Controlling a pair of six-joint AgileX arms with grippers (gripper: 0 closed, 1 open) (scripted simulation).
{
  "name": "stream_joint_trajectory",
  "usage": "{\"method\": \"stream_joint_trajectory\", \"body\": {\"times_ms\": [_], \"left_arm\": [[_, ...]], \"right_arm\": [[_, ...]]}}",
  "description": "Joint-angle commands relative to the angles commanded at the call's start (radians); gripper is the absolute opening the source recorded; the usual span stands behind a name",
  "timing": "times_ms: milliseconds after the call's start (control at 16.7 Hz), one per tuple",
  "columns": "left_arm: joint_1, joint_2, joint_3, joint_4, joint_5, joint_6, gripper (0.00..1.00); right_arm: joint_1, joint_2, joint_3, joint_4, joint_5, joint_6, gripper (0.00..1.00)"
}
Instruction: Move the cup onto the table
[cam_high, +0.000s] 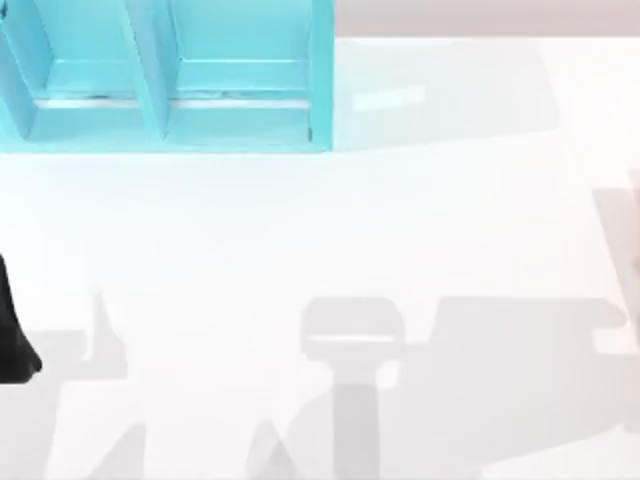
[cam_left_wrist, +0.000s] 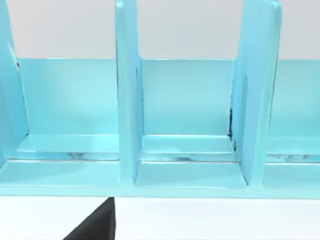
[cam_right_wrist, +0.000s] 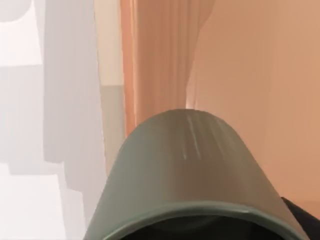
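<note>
The olive-green cup (cam_right_wrist: 195, 175), likely light, rigid and best gripped across its smooth wall, loomed before the right wrist camera; whether either gripper's fingers were apart or together could not be told.

The tabletop (cam_high: 300, 230) is glossy white; the shelf unit (cam_high: 230, 100) looks like smooth, shiny turquoise paint; the cup (cam_right_wrist: 190, 170) is matte olive-green.

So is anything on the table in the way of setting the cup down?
Nothing visible. The cup is close up at the right wrist camera; the table is bare white, and the blue shelf unit stands at its far left.
</note>
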Motion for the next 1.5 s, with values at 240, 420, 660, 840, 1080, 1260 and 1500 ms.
{"method": "stream_joint_trajectory", "body": {"times_ms": [240, 420, 660, 840, 1080, 1260, 1500], "left_arm": [[0.0, 0.0, 0.0, 0.0, 0.0, 0.0, 1.0], [0.0, 0.0, 0.0, 0.0, 0.0, 0.0, 1.0], [0.0, 0.0, 0.0, 0.0, 0.0, 0.0, 1.0], [0.0, 0.0, 0.0, 0.0, 0.0, 0.0, 1.0], [0.0, 0.0, 0.0, 0.0, 0.0, 0.0, 1.0], [0.0, 0.0, 0.0, 0.0, 0.0, 0.0, 1.0], [0.0, 0.0, 0.0, 0.0, 0.0, 0.0, 1.0]], "right_arm": [[-0.002, 0.006, -0.001, 0.001, -0.002, 0.003, 0.0], [0.064, 0.064, 0.065, -0.023, -0.002, 0.069, 0.0], [0.283, 0.22, 0.27, -0.083, -0.002, 0.293, 0.0], [0.513, 0.355, 0.454, -0.129, -0.001, 0.524, 0.0], [0.794, 0.506, 0.666, -0.174, 0.001, 0.803, 0.0], [0.906, 0.57, 0.763, -0.189, 0.003, 0.914, 0.0], [0.928, 0.582, 0.782, -0.191, 0.003, 0.936, 0.0]]}}
